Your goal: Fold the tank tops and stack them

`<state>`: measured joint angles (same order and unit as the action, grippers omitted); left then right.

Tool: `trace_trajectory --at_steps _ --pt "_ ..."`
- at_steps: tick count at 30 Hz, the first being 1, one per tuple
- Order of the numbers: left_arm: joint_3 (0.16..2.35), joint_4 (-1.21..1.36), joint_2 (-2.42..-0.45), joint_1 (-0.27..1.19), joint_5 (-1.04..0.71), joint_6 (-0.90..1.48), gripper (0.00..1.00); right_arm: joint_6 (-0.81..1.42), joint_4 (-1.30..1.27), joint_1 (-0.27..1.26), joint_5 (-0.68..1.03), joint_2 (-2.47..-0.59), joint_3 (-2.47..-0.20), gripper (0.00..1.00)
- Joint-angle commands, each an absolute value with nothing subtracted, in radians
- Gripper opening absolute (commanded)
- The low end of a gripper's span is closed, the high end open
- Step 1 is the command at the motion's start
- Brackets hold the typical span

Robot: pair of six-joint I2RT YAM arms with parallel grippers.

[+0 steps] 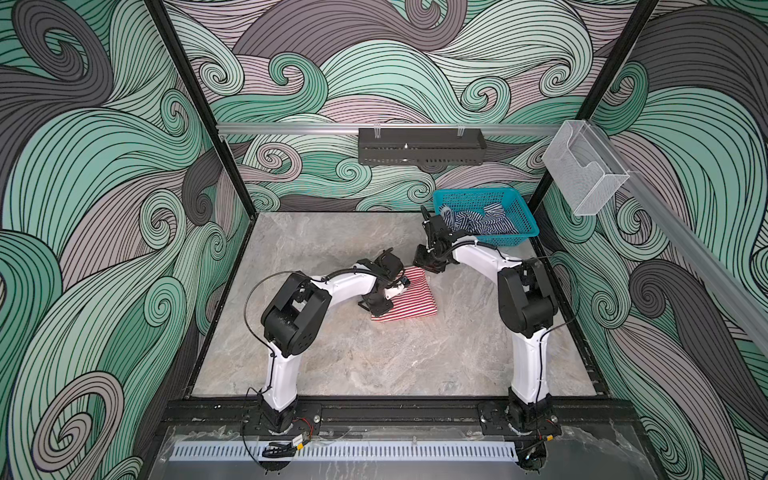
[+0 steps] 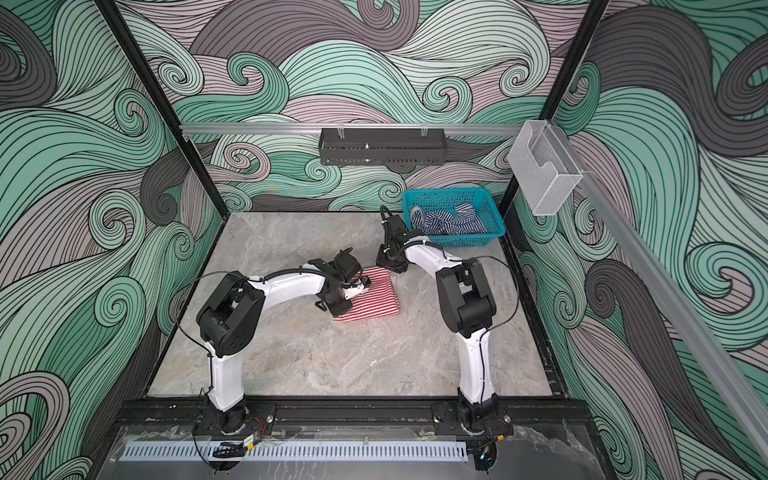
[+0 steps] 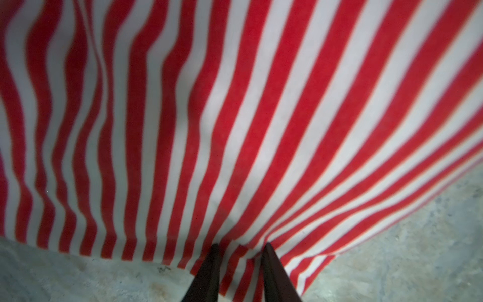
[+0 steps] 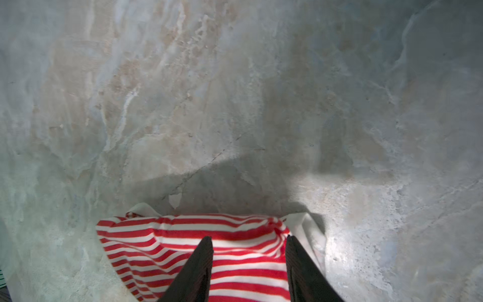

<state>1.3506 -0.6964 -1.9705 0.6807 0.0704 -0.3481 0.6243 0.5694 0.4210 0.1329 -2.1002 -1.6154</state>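
The red-and-white tank top [image 1: 411,295] [image 2: 376,297] lies folded into a rectangle mid-table. My left gripper [image 1: 376,308] [image 2: 338,309] is at its near-left edge. In the left wrist view the left gripper [image 3: 241,247] is shut on a fold of the striped cloth [image 3: 235,117], and creases fan out from the tips. My right gripper [image 1: 426,264] [image 2: 388,266] hovers at the top's far corner. In the right wrist view it [image 4: 248,239] stands open over the cloth [image 4: 156,243], gripping nothing. The navy-and-white tank top [image 1: 482,222] [image 2: 449,222] lies crumpled in the basket.
A teal mesh basket [image 1: 521,224] [image 2: 492,224] stands at the back right of the marble table [image 1: 374,365], close behind the right arm. A black tray [image 1: 419,145] and a clear holder [image 1: 582,170] hang on the wall rails.
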Motion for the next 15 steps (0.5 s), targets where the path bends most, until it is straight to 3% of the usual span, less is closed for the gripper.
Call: trace_trajectory --at_steps 1,3,8,9,15 --pt "1.333 -0.721 -1.946 0.67 0.094 -0.35 0.29 0.62 0.588 0.415 0.161 -2.113 -1.646 0.46" --pt "1.337 -0.721 -1.946 0.67 0.092 -0.349 0.29 0.617 0.589 0.412 0.168 -2.117 -1.647 0.4" --pt "1.345 -0.725 -1.954 0.67 0.086 -0.348 0.29 0.609 0.583 0.4 0.164 -2.094 -1.627 0.03" --pt "1.347 -0.729 -1.957 0.67 0.087 -0.348 0.29 0.608 0.584 0.398 0.163 -2.081 -1.617 0.0" --pt "1.344 -0.733 -1.962 0.67 0.098 -0.353 0.29 0.584 0.614 0.386 0.08 -1.99 -1.552 0.0"
